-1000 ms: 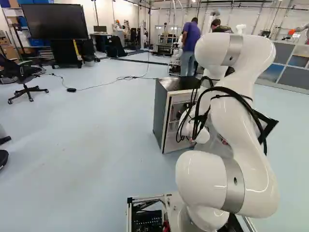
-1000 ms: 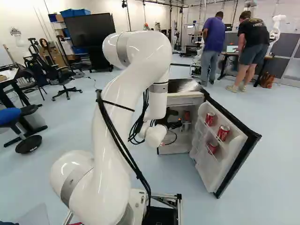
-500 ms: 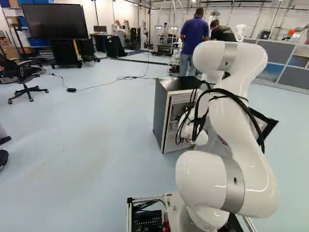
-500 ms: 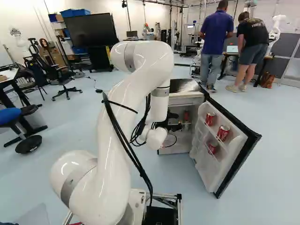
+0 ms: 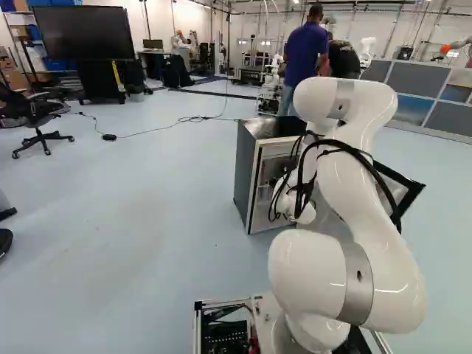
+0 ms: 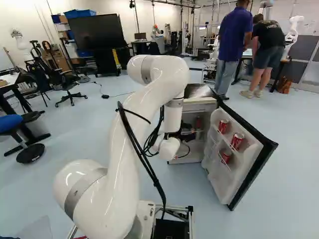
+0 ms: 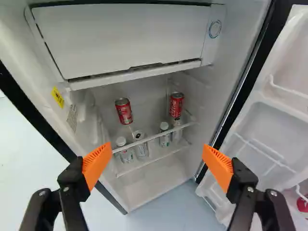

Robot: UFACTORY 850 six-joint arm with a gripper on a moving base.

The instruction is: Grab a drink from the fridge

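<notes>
The gripper (image 6: 187, 135) is in front of the open fridge (image 6: 199, 107) in the right base view. Seen from the wrist, the gripper (image 7: 155, 156) has its orange-padded fingers wide apart, nothing between them. Ahead of it, inside the fridge, two red cans, one (image 7: 123, 111) and another (image 7: 176, 105), stand apart on the upper wire shelf (image 7: 156, 137). Below them are white-capped bottles, one (image 7: 126, 151) and another (image 7: 164, 134), and a pale can (image 7: 140, 144). More red cans, three of them (image 6: 237, 141), sit in the door's racks.
The fridge door (image 6: 249, 164) hangs open at the fridge's right side. A white compartment (image 7: 120, 38) spans the fridge above the cans. The fridge's dark side wall (image 5: 247, 169) faces left. Another robot (image 6: 293, 35) stands far back, beyond office chairs and a large screen (image 6: 96, 32).
My arm's upper bend has come down and forward, and the gripper has shifted slightly rightward in the right base view. The base, fridge and door have stayed put.
</notes>
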